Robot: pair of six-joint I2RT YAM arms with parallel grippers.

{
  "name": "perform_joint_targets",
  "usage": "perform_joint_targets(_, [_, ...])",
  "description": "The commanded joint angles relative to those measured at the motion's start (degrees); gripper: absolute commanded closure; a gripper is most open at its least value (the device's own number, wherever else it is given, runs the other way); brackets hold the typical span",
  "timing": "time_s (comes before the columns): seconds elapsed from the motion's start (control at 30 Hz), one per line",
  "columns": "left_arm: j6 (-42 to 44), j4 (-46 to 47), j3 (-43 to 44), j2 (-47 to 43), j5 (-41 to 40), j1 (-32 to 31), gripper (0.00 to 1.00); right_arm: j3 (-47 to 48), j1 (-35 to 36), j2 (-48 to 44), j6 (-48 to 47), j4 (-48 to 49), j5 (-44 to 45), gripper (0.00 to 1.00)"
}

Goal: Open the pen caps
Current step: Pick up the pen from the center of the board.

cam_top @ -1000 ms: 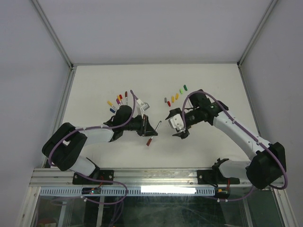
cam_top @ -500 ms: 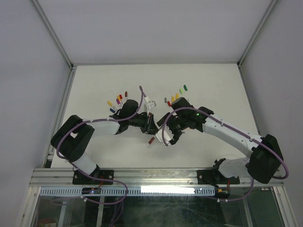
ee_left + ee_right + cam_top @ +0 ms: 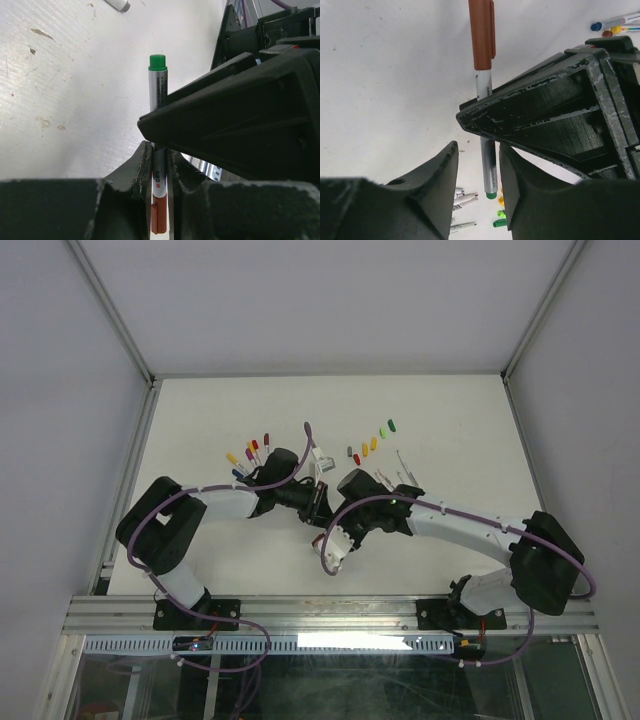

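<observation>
Jaws on left gripper (image 3: 159,152) clamped on pen (image 3: 158,100) barrel. Right gripper (image 3: 478,147) half open, straddling barrel by its green end (image 3: 157,62), gap on one side. Dark-red cap (image 3: 481,35) on, beyond left jaws. I see left arm (image 3: 215,502) and right arm (image 3: 455,525) bent inward, wrists meeting.

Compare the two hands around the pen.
The left hand is shut on the pen; the right hand is open, a gap showing beside the barrel. The left hand grips beside the brown cap; the right hand straddles the barrel near the green tip. Both sit around the same pen.
</observation>
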Motion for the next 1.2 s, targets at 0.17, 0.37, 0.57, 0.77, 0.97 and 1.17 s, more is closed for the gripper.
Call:
perform_joint_targets(0.17, [4.74, -2.29, 3.23, -1.22, 3.09, -1.41, 1.0, -0.35, 1.2, 1.3, -0.03, 4.79, 4.78, 0.64])
perform_joint_targets(0.37, [5.21, -2.93, 3.33, -2.08, 2.51, -1.41, 1.0, -1.34, 1.34, 0.45, 0.06, 5.13, 4.11, 0.76])
perform_joint_targets(0.57, [3.44, -3.07, 2.56, -4.5, -3.85, -1.27, 0.81, -1.43, 1.34, -1.39, 1.7, 4.58, 2.17, 1.0])
perform_joint_targets(0.77, [-1.94, 3.81, -3.61, -15.95, -11.72, 0.17, 0.36, -2.85, -0.09, -4.41, 4.53, 4.39, -0.96, 1.0])
perform_joint_targets(0.97, [-4.51, 9.61, -11.38, -28.28, -20.83, 0.61, 0.28, -3.65, -4.42, -8.03, 9.27, 2.76, -8.95, 1.0])
perform_joint_targets(1.17, [-9.76, 21.81, -23.44, -42.76, -33.34, 0.96, 0.14, -3.18, -8.37, -11.11, 19.73, 0.77, -15.13, 1.0])
